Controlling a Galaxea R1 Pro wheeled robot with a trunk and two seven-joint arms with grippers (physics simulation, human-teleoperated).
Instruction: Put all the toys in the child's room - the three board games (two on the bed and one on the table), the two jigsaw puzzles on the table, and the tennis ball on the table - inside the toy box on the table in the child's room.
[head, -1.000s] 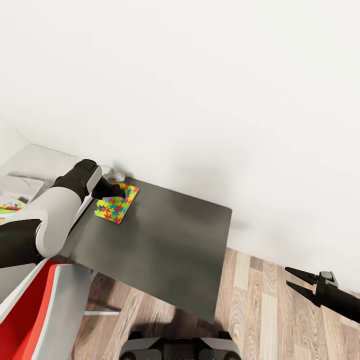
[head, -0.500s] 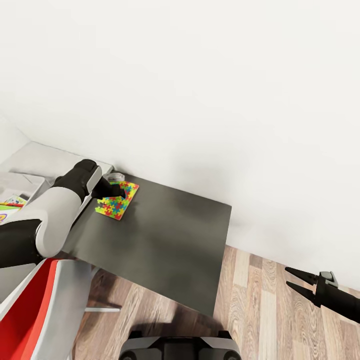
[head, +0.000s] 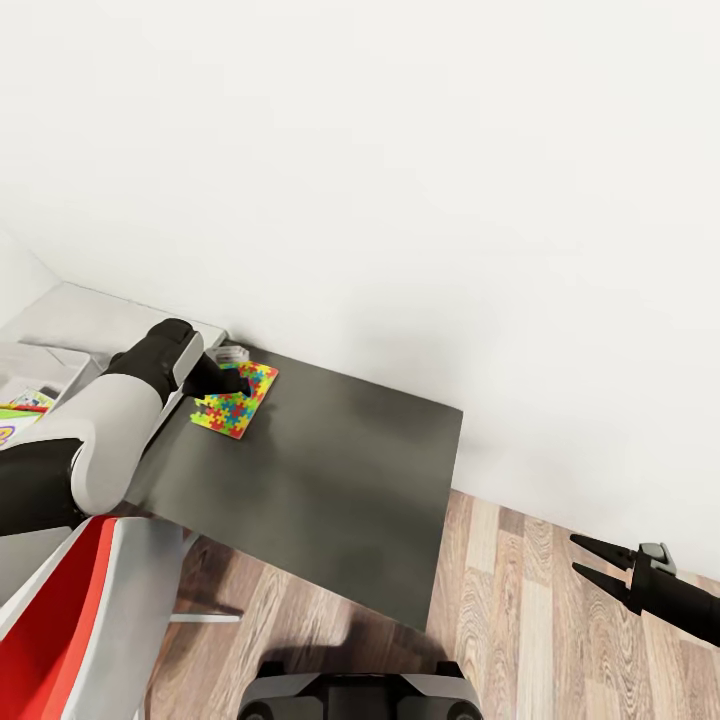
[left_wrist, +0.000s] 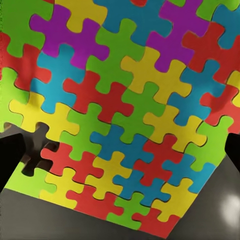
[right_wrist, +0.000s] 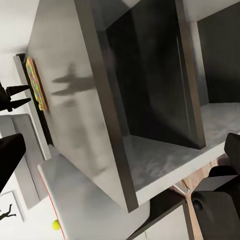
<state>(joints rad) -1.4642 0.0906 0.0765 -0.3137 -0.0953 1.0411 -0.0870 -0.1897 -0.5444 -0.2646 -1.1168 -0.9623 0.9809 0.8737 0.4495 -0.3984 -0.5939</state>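
While the open left hand (head: 228, 383) straddles the jigsaw puzzle (head: 235, 402) beside the wall (head: 400, 200), the open right hand (head: 588, 560) holds nothing.

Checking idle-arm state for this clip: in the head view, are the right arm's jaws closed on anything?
No: the right gripper hangs over the wooden floor with its jaws apart and nothing between them.

White wall (head: 420, 150) behind; wood-plank floor (head: 520, 610) below; red-and-white chair (head: 70, 600) at left.
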